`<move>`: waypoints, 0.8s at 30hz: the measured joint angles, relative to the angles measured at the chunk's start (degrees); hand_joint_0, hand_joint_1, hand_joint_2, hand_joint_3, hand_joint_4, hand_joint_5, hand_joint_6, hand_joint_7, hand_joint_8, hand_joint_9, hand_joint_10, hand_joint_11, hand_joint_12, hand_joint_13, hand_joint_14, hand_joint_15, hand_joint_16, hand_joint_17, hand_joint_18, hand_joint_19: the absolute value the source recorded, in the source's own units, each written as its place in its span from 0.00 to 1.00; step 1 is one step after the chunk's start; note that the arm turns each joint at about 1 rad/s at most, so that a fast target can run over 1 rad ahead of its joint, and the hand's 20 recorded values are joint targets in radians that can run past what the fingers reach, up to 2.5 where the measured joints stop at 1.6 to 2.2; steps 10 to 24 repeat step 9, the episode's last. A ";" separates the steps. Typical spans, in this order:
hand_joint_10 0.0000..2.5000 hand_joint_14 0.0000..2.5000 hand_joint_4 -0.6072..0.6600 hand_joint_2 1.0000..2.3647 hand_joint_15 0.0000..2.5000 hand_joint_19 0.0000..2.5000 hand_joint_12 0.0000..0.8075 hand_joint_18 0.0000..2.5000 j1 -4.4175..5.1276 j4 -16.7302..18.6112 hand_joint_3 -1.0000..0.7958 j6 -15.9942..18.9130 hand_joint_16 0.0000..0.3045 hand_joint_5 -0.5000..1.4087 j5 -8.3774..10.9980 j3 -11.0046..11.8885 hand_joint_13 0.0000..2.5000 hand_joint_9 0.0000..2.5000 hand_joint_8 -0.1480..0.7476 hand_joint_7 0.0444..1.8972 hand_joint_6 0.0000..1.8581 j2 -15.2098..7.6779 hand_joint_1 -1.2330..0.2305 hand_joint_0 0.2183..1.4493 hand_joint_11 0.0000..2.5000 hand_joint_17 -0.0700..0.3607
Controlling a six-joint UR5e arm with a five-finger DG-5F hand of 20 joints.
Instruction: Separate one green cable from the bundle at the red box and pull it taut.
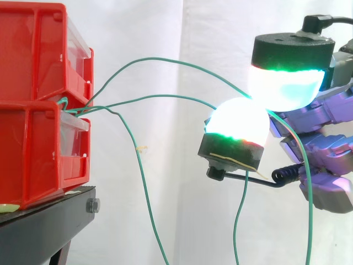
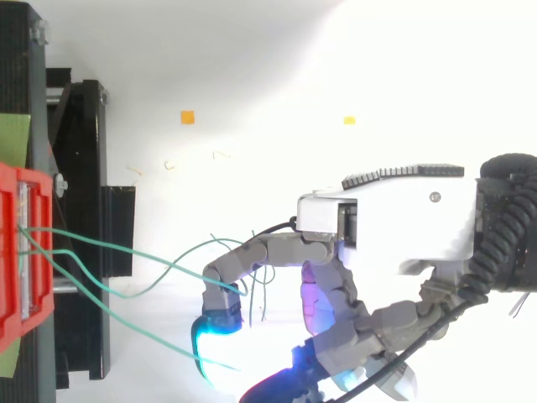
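1. As I judge it, the step in hand is the pull. One green cable [image 1: 165,58] is already lifted clear of the bundle [image 1: 69,106]. The bundle comes out where the red box [image 1: 38,154] meets the upper red box [image 1: 33,49] stacked on it, and both sit on the black stand [image 1: 44,226].
2. My cable bows up in a loose arc from the boxes to my grip, so it is not yet taut. Past the grip its tail hangs down.
3. To do this well, I should draw straight away from the boxes, level with the spot where the cable leaves them. I should go slowly and stop once the arc flattens into a line. Pulling harder could drag the boxes on the stand or let the cable slip.
4. A second green cable [image 1: 149,96] runs just below mine and passes behind my lower pad [image 1: 240,124]. A third green cable [image 1: 140,165] droops toward the bottom. Neither should ride along with mine.
5. My fingers [image 1: 284,83] are closed together. Two glowing pads meet, upper on lower, and the green cable is clamped at the seam between them.
6. From above, the strands fan out from the red box toward my curled fingers. I cannot tell there which strand is mine.
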 measured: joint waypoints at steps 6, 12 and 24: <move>0.01 0.01 0.54 0.01 0.27 0.25 0.42 0.42 -0.02 0.00 0.47 0.01 0.15 0.32 0.00 -0.01 0.61 0.79 0.38 0.58 0.27 0.00 0.33 0.42 0.22 0.40; 0.01 0.01 0.54 0.01 0.27 0.25 0.42 0.42 -0.02 0.00 0.47 0.01 0.15 0.33 0.00 -0.01 0.61 0.78 0.38 0.58 0.27 0.00 0.33 0.42 0.22 0.41; 0.01 0.01 0.54 0.01 0.27 0.25 0.42 0.42 -0.02 0.00 0.47 0.01 0.15 0.33 0.00 -0.01 0.61 0.78 0.38 0.58 0.27 0.00 0.33 0.42 0.22 0.41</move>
